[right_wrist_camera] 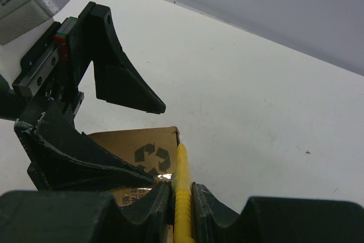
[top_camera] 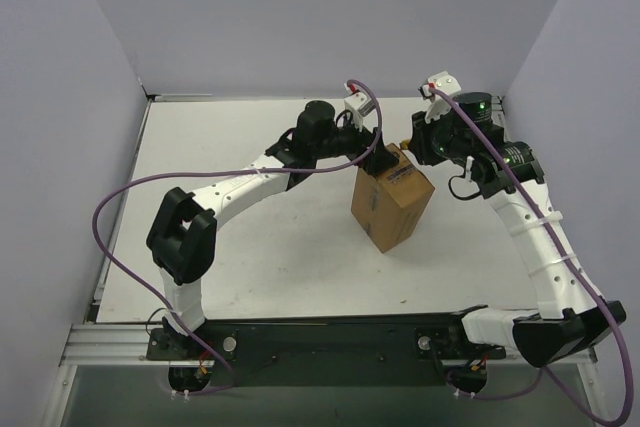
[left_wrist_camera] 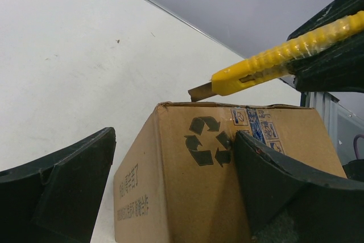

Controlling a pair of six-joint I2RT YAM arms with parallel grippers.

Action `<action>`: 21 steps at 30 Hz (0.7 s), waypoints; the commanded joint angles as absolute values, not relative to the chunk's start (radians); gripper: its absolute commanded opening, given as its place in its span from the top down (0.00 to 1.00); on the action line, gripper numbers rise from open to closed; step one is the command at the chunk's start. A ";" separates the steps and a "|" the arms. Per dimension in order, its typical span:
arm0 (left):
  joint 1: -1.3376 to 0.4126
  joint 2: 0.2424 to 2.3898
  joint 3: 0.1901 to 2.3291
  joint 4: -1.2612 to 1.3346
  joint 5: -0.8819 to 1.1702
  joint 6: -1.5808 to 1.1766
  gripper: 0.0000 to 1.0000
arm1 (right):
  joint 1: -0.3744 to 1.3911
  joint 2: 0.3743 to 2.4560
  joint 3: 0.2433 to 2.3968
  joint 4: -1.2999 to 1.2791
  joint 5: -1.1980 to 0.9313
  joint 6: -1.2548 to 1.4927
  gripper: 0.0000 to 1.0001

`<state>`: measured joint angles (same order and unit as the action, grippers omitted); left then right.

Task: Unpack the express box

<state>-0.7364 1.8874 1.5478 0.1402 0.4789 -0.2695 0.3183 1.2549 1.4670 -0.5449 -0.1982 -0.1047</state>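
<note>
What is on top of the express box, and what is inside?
The blade of the yellow utility knife, clamped in the right end effector, is at the top edge of the express box; contact is unclear. Its contents are hidden by the cardboard.

**Box** (top_camera: 385, 209): a brown corrugated carton standing on end on the table (top_camera: 270, 267), right of centre, turned cornerwise to the table edges. Its upper face carries a dark strip and looks closed. One side face shows a dark recycling symbol, with small blue handling icons near the upper edge. The adjoining face bears vertical printed characters.
</note>
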 commanded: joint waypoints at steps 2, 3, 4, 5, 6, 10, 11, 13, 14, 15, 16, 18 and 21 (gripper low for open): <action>-0.733 1.944 1.483 -0.044 0.456 -0.213 0.07 | 0.353 1.241 1.519 -0.549 -0.150 -0.120 1.00; -0.733 1.944 1.483 -0.046 0.456 -0.215 0.07 | 0.359 1.235 1.519 -0.549 -0.144 -0.124 1.00; -0.733 1.945 1.483 -0.046 0.456 -0.213 0.07 | 0.365 1.230 1.517 -0.549 -0.146 -0.129 1.00; -0.732 1.945 1.483 -0.045 0.456 -0.213 0.07 | 0.368 1.230 1.519 -0.554 -0.138 -0.136 1.00; -0.732 1.945 1.485 -0.044 0.457 -0.215 0.07 | 0.371 1.226 1.520 -0.557 -0.138 -0.140 1.00; -0.732 1.948 1.486 -0.041 0.459 -0.215 0.07 | 0.374 1.221 1.525 -0.569 -0.133 -0.149 1.00; -0.732 1.948 1.486 -0.041 0.459 -0.215 0.07 | 0.376 1.220 1.522 -0.571 -0.132 -0.153 1.00; -0.732 1.945 1.485 -0.043 0.460 -0.215 0.07 | 0.376 1.221 1.520 -0.574 -0.124 -0.167 1.00; -0.732 1.945 1.485 -0.043 0.460 -0.215 0.07 | 0.376 1.221 1.520 -0.575 -0.120 -0.169 1.00; -0.732 1.945 1.485 -0.040 0.460 -0.215 0.07 | 0.376 1.220 1.520 -0.575 -0.115 -0.172 1.00; -0.733 1.944 1.483 -0.040 0.462 -0.215 0.07 | 0.376 1.220 1.522 -0.572 -0.114 -0.179 1.00; -0.733 1.944 1.482 -0.040 0.462 -0.216 0.07 | 0.376 1.218 1.528 -0.574 -0.114 -0.184 1.00; -0.733 1.942 1.479 -0.038 0.462 -0.216 0.07 | 0.376 1.219 1.531 -0.574 -0.115 -0.192 1.00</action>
<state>-0.7361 1.8874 1.5433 0.1478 0.4789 -0.2771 0.3695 1.2491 1.4864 -0.5697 -0.1360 -0.1688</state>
